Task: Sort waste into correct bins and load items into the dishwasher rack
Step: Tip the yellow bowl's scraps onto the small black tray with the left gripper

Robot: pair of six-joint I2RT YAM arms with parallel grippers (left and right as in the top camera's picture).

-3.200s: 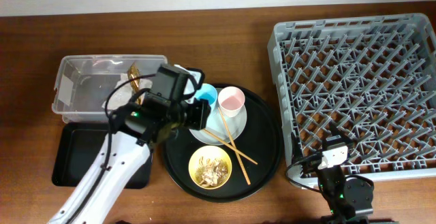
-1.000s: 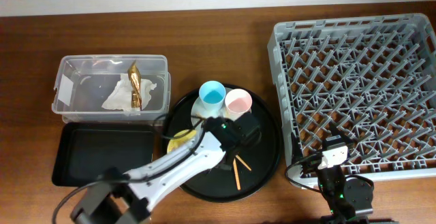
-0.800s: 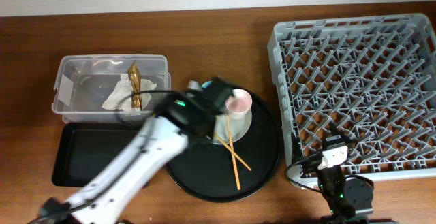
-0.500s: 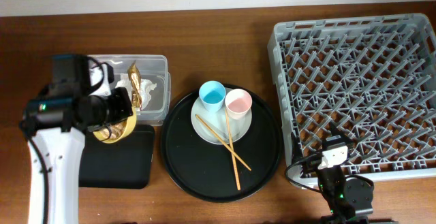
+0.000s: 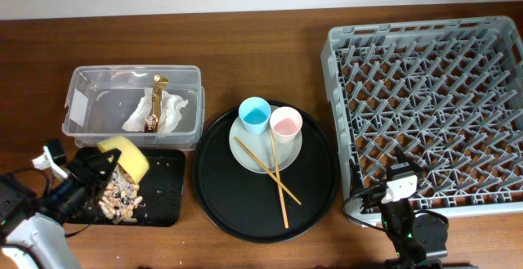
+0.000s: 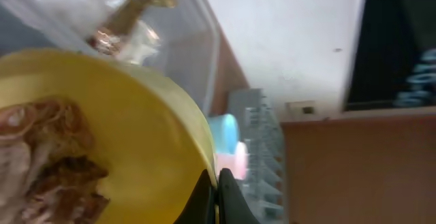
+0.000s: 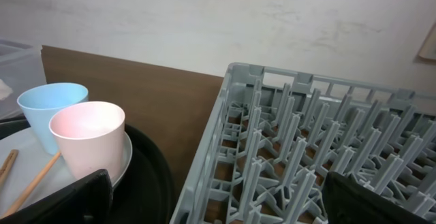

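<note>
The yellow bowl [image 5: 124, 153] lay tipped on its side over the shallow black tray [image 5: 167, 195], at the front left of the worktop [image 5: 261, 56]. Its open mouth faced down toward the tray, and its round back faced up. Brown food scraps [image 5: 119, 198] lay in a heap on the tray just under it. Some sat inside the bowl too.

The left fingers [image 6: 202, 200] were pinched tight on the bowl's rim, one on each side of it.

The foil wrapper [image 5: 154, 105] and white tissue [image 5: 139, 120] lay in the clear tub [image 5: 82, 81], just behind the tray.

The right fingers [image 7: 61, 200] were spread wide and held nothing, by the front edge of the grey rack [image 5: 425, 97].
</note>
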